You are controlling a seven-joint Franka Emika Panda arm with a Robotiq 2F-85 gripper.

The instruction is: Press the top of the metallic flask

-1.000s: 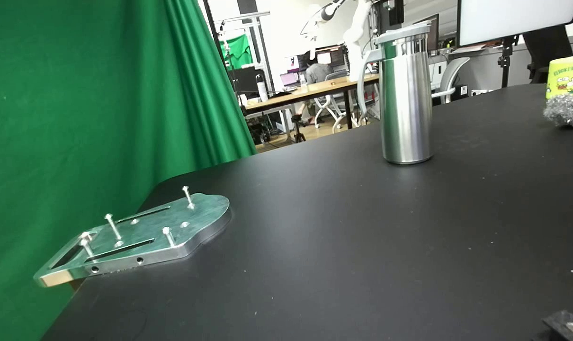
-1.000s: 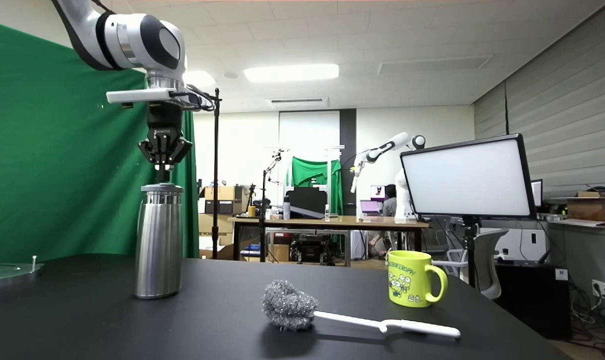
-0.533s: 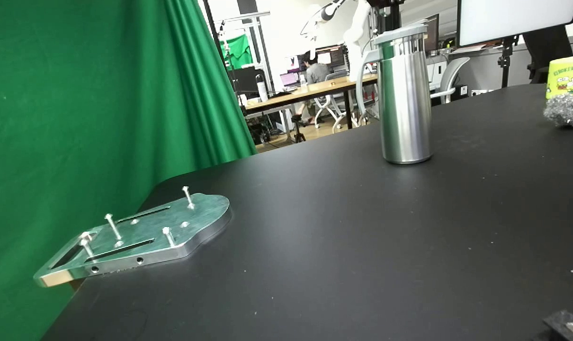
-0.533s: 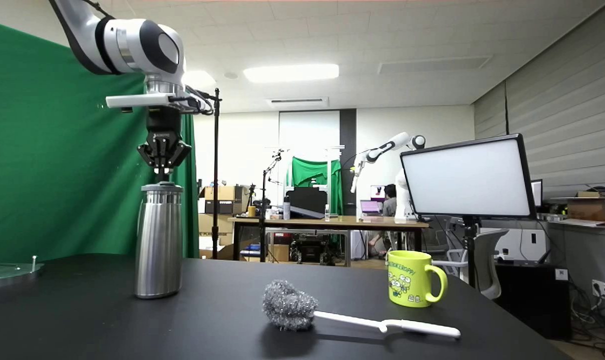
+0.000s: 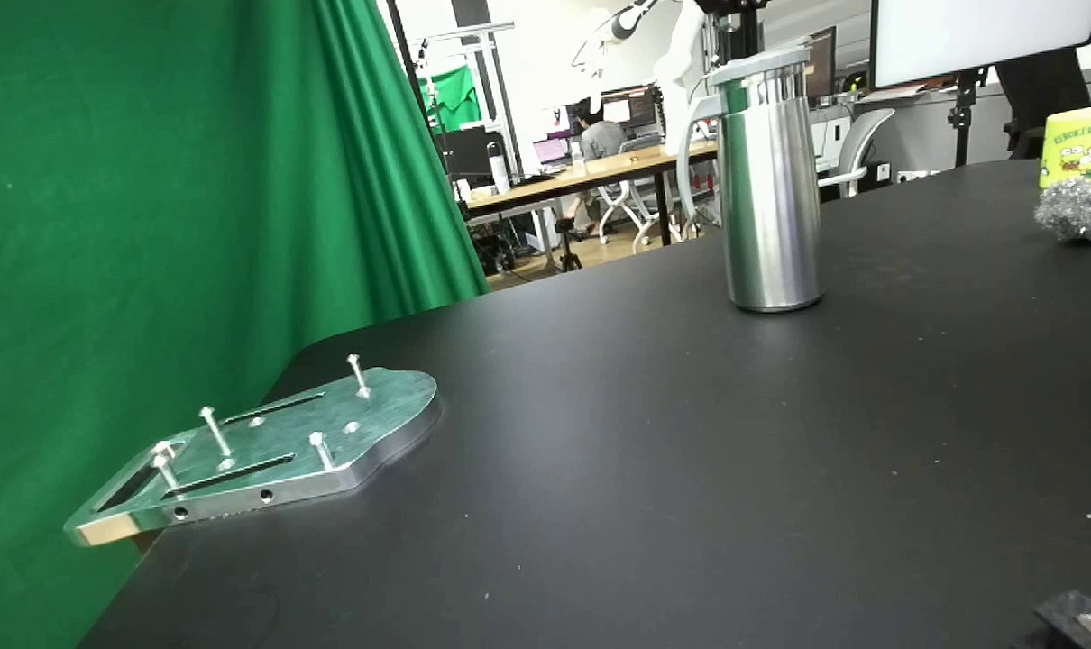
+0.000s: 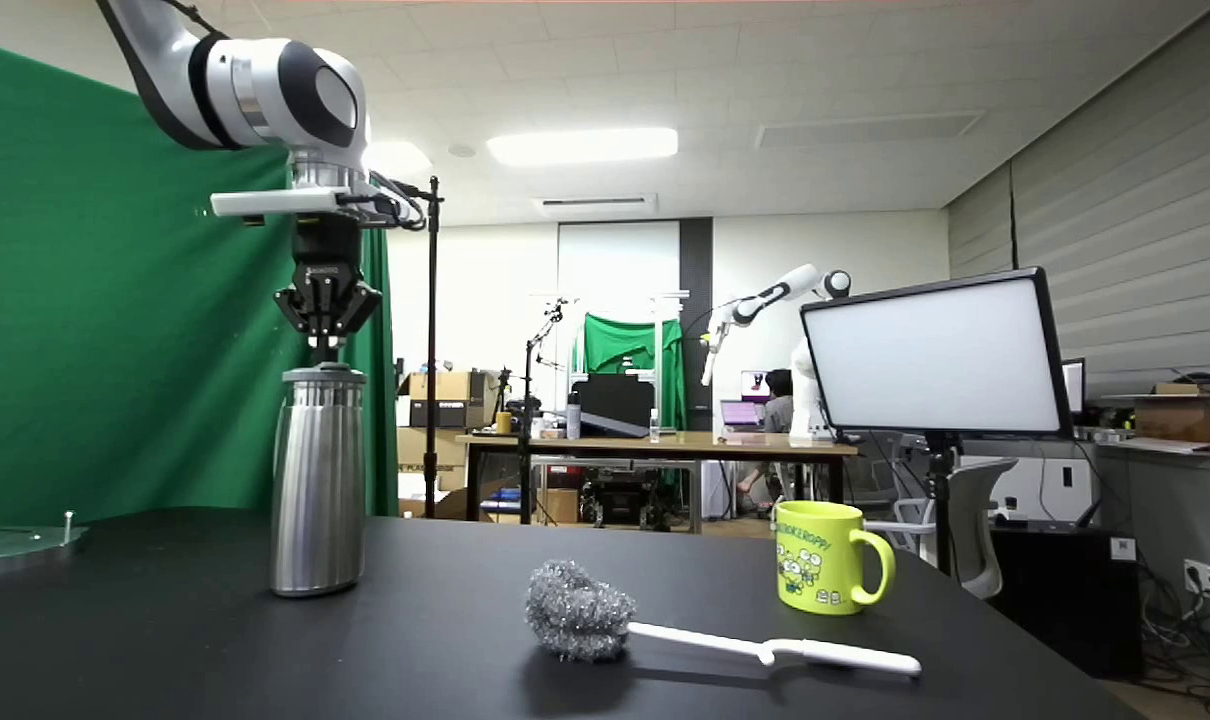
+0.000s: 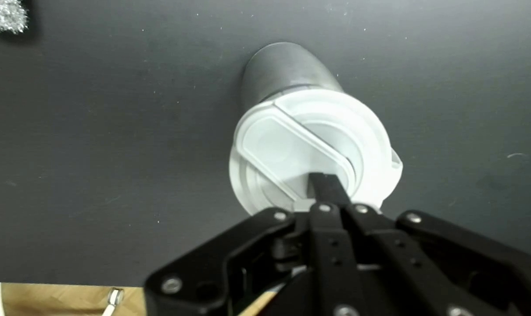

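The metallic flask [image 6: 317,490] stands on the black table, with a grey lid [image 6: 323,376] on top. In an exterior view its handle [image 5: 687,162] is on the left side of its steel body [image 5: 774,198]. My gripper [image 6: 325,352] is above the flask, pointing down, with its fingers shut together and nothing between them. In the wrist view the fingertips [image 7: 329,182] are over the raised middle strip of the pale lid [image 7: 287,149], near one end of it. They appear to touch the lid. The gripper hides part of the lid's near edge.
A yellow-green mug [image 6: 820,560] and a silver scrubber [image 6: 577,612] with a white handle [image 6: 845,657] are on the table. A metal plate with upright bolts [image 5: 284,433] lies at the table's edge by the green curtain [image 5: 149,225]. A light panel [image 6: 935,355] stands behind.
My gripper has come down a little onto the lid, mostly in the first half second. The flask's top has shifted slightly left and down in an exterior view. The gripper stays shut.
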